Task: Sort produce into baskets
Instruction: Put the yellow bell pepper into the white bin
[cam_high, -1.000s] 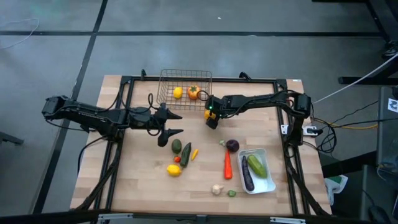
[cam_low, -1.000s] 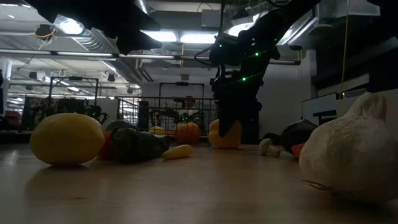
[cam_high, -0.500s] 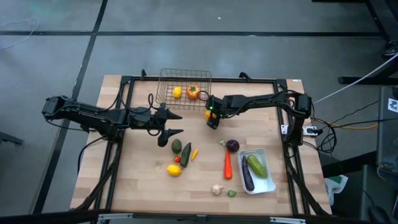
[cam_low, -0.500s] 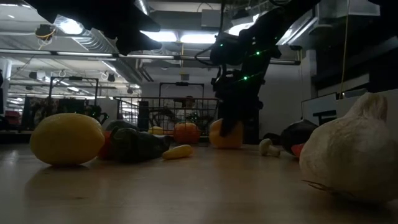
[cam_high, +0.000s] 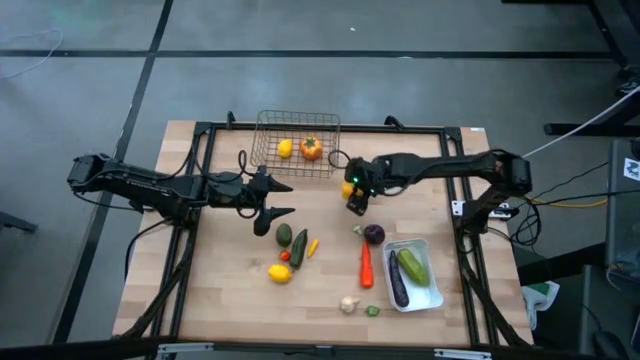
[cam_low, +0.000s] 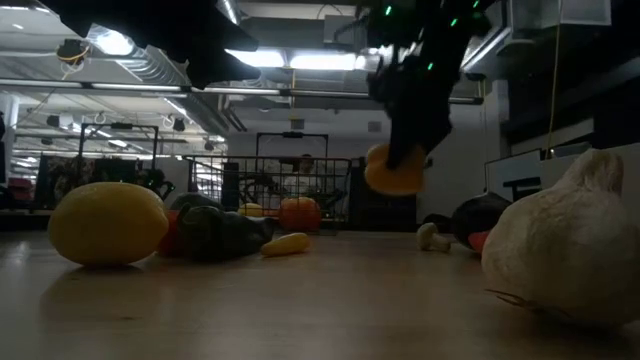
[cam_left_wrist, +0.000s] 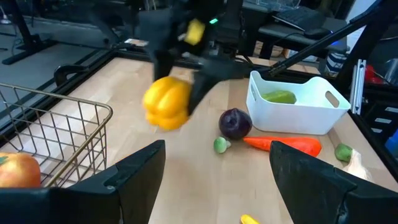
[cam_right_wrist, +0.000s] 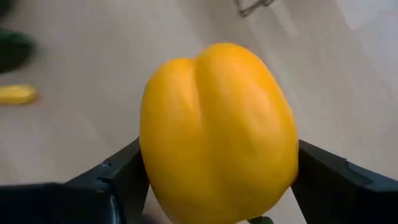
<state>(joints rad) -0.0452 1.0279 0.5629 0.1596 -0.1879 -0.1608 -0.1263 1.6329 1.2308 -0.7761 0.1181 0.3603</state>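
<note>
Produce lies scattered over the wooden table (cam_high: 230, 290). Nearest the front edge sit a white garlic bulb (cam_high: 348, 304) and a small green piece (cam_high: 372, 311) beside it. Further back a yellow lemon (cam_high: 280, 273) lies with a small red piece touching it, next to a dark green avocado, a dark green cucumber and a small yellow pod (cam_high: 313, 247). To the right, an orange carrot (cam_high: 366, 266) lies just beside the white tray (cam_high: 432, 297), which holds a purple eggplant (cam_high: 398, 283) and a light green vegetable (cam_high: 412, 266). A round purple piece (cam_high: 373, 235) sits just behind the carrot. Above the table's middle, the right gripper (cam_high: 354, 194) has its jaws clamped on a yellow pepper (cam_right_wrist: 217, 134), held clear of the surface. The left gripper (cam_high: 268, 212) hovers left of centre with jaws apart, holding nothing. At the far edge stands the wire basket (cam_high: 268, 156), with a lemon (cam_high: 286, 149) and an orange tomato (cam_high: 311, 148) inside.
</note>
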